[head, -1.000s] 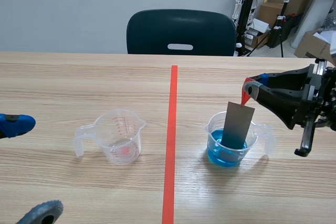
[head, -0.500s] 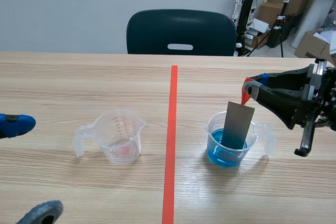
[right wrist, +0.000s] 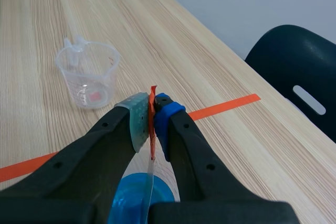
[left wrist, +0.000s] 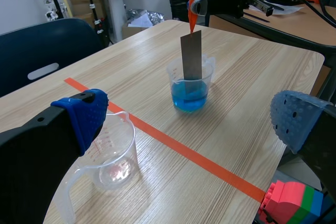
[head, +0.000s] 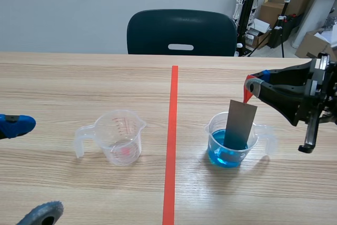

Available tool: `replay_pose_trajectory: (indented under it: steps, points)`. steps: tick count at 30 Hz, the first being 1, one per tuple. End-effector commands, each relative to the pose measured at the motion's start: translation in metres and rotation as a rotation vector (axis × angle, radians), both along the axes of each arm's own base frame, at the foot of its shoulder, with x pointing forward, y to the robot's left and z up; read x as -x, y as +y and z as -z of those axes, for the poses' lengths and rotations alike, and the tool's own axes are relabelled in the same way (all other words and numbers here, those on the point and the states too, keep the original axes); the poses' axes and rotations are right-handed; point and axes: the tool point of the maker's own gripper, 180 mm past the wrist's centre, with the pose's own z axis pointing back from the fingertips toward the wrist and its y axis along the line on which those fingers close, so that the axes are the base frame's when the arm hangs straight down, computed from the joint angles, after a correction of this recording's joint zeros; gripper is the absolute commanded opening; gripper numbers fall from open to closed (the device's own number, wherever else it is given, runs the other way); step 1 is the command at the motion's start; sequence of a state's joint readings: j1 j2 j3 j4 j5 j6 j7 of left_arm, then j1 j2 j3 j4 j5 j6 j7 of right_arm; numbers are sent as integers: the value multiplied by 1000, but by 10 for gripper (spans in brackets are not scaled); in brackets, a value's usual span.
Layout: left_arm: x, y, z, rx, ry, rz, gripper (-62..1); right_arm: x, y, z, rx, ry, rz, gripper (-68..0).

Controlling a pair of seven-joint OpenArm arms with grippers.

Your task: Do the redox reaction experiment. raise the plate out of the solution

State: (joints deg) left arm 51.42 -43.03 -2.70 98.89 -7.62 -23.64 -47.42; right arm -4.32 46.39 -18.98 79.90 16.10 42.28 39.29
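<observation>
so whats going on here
The right arm has its jaws shut on a red tab at the top of the plate. It holds the plate upright with the lower end in the blue solution in the right cup, so the plate is not yet out. The left arm sits near the clear cup, jaws open, holding nothing.

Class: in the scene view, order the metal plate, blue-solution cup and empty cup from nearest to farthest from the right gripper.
1. Metal plate, hanging from the right gripper.
2. Blue-solution cup, just beneath.
3. Empty cup, far on the left side.
</observation>
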Motion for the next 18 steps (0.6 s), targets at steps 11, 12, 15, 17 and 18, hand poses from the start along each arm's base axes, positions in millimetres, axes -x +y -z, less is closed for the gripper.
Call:
replay_pose_trajectory:
  steps: [11,12,15,17,18]
  points:
    - [-28,-6,-25,22,-121,30,-362,-8,2,-33,-26,-73,-6,-673]
    - [-30,-8,-23,7,-115,37,-407,-9,2,-34,-28,-77,-5,-673]
    - [-38,-14,-18,-29,-113,46,-529,-10,2,-39,-29,-87,-3,-673]
    - [-44,-20,-16,-48,-118,56,-579,-9,3,-43,-30,-95,-10,-673]
    - [-47,-23,-16,-53,-122,61,-586,-8,3,-44,-29,-98,-14,-673]
